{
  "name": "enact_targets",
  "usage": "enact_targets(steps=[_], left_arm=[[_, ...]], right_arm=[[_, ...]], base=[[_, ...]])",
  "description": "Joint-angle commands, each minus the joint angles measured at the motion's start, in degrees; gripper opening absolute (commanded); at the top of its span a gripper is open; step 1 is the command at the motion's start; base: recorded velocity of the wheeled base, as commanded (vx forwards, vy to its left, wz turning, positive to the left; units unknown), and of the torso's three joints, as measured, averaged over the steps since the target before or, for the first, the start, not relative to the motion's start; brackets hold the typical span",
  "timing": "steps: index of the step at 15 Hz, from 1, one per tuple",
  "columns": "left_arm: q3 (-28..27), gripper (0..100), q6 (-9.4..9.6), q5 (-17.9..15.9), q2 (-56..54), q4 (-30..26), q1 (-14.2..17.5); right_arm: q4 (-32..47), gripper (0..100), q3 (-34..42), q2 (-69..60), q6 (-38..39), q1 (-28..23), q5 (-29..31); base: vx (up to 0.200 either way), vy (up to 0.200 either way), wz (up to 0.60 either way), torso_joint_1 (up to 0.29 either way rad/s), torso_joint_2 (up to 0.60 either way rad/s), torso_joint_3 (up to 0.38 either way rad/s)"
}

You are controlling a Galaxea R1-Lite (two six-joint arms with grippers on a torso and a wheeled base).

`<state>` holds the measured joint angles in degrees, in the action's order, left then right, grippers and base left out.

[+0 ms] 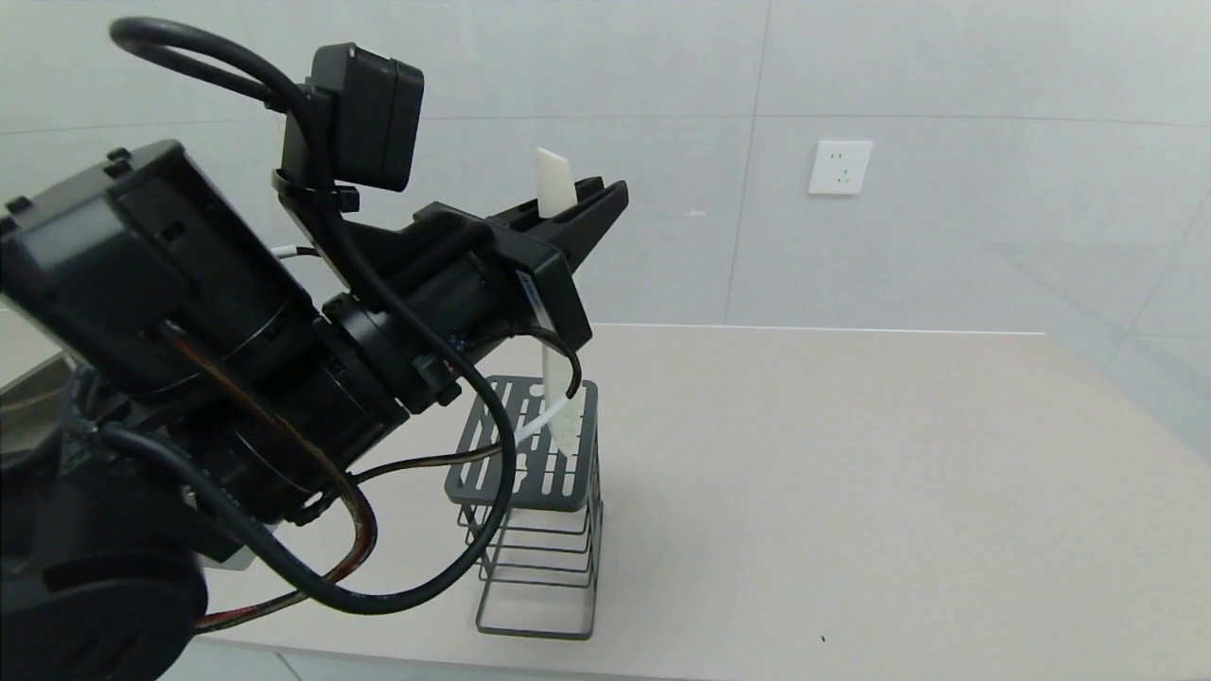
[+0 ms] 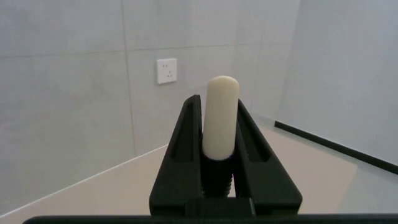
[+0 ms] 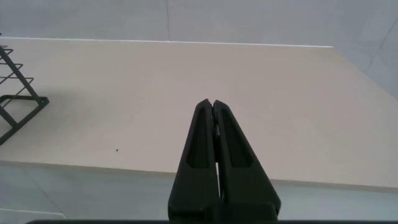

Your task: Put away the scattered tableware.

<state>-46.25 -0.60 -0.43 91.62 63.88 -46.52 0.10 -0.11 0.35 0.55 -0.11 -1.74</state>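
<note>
Cream-white plastic utensil (image 1: 555, 180) is pinched upright in the left gripper (image 1: 579, 210), straight above the dark grey wire rack with the slotted top plate (image 1: 558, 484). The rounded handle end sticks up past the fingertips; in the left wrist view the handle (image 2: 221, 115) sits clamped between the two black fingers (image 2: 186, 143). The utensil's middle is hidden behind the gripper body. Its lower end shows again at the rack's top plate, far side. I can't tell whether it's in a slot or just above one, and can't make out what kind of utensil it is. A thin white strip angles off beside that lower end; unclear what it is.

The rack's near-left side is covered by the left arm and its cables.

Right gripper (image 3: 213, 107) has its fingers pressed together with nothing between them, and sits well apart from the rack, over the near edge of the beige table (image 1: 851, 473). One rack corner (image 3: 15, 106) is cut off at the edge of the right wrist view.

White wall socket (image 1: 840, 167) on the grey tiled wall behind the rack.
</note>
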Motion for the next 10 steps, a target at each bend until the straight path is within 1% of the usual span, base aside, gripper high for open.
enact_targets(steps=[1,2,3,4,5,7,8,9,10], left_arm=[[0.55,0,1.65,1.39,-0.57,0.37,0.55],[-0.16,0,2.44,3.68,-0.48,0.37,0.9],[-1.12,0,2.62,7.37,-0.22,0.19,0.99],[-1.56,0,2.79,10.27,0.05,-0.16,0.38],[-1.56,0,2.79,11.68,0.31,-0.16,-0.24],[-2.26,0,2.79,14.4,1.72,-0.16,-0.24],[-3.93,0,2.79,17.83,3.3,-0.25,-0.33],[-5.34,0,2.79,19.85,4.53,-0.16,-0.5],[-8.15,0,2.79,23.72,6.81,-0.07,-1.03]], right_arm=[[-0.01,0,-0.07,0.17,0.33,0.02,-0.01],[-0.01,0,-0.07,0.17,0.33,0.02,-0.1],[0.08,0,-0.07,0.09,0.33,0.02,-0.01],[0.08,0,-0.07,0.17,0.33,0.02,-0.1],[0.08,0,-0.07,0.17,0.33,0.02,-0.1],[0.08,0,-0.07,0.17,0.33,0.02,-0.1],[0.08,0,-0.07,0.17,0.33,0.02,-0.1],[-0.01,0,-0.07,0.09,0.33,0.02,-0.1],[-0.01,0,-0.07,0.17,0.33,0.02,-0.1]], base=[[0.0,0.0,0.0,0.0,0.0,0.0],[0.0,0.0,0.0,0.0,0.0,0.0],[0.0,0.0,0.0,0.0,0.0,0.0],[0.0,0.0,0.0,0.0,0.0,0.0],[0.0,0.0,0.0,0.0,0.0,0.0],[0.0,0.0,0.0,0.0,0.0,0.0],[0.0,0.0,0.0,0.0,0.0,0.0],[0.0,0.0,0.0,0.0,0.0,0.0],[0.0,0.0,0.0,0.0,0.0,0.0]])
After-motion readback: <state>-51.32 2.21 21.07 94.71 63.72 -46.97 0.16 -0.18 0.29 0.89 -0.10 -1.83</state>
